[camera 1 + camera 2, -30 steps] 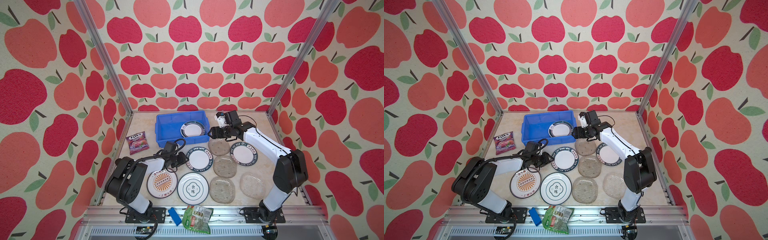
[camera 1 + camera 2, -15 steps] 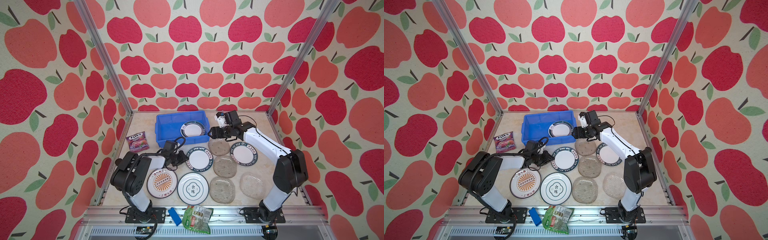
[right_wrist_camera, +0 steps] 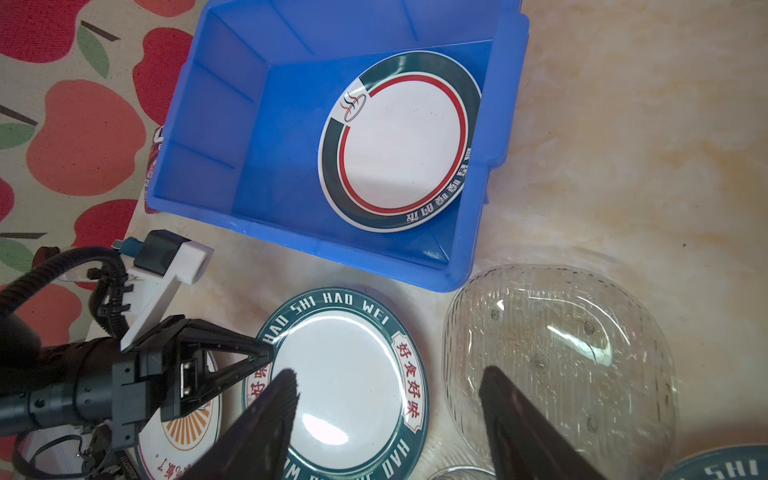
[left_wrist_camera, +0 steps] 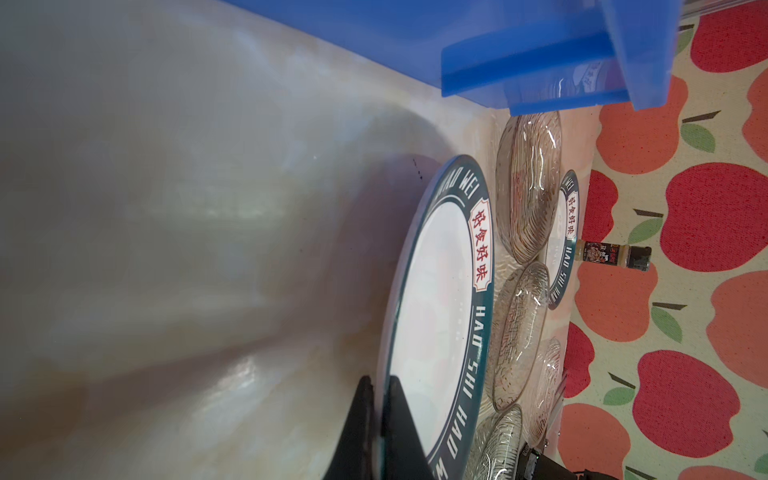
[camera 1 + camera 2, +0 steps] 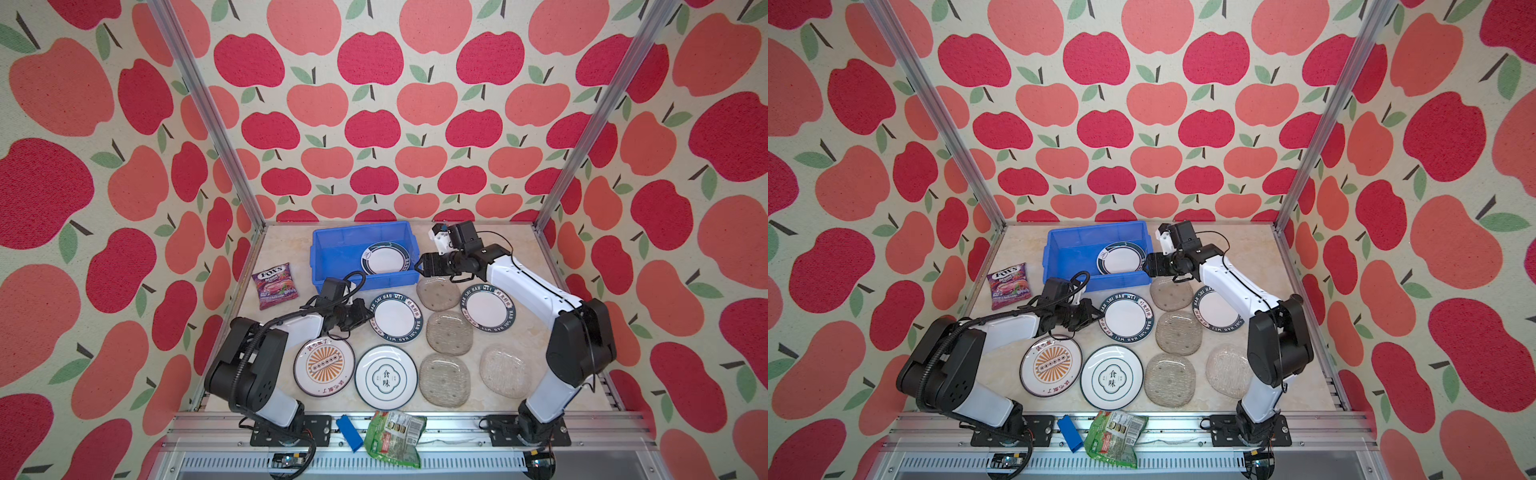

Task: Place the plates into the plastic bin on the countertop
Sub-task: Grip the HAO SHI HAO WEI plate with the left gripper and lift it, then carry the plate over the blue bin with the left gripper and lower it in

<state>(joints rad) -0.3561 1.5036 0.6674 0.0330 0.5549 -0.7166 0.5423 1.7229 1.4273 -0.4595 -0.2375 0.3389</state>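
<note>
plate (image 5: 397,318) reads "hao shi hao wei"

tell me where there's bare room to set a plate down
Free: the blue bin's left half, beside the round plate in it; the countertop right of the bin, toward the far right corner. Crowded: in front of the bin, eight plates lie nearly edge to edge; the left gripper grips the lettered plate.

2 top views high, looking down on whole countertop (image 5: 291,245), both wrist views close, sharing the lettered plate (image 3: 345,353)
</note>
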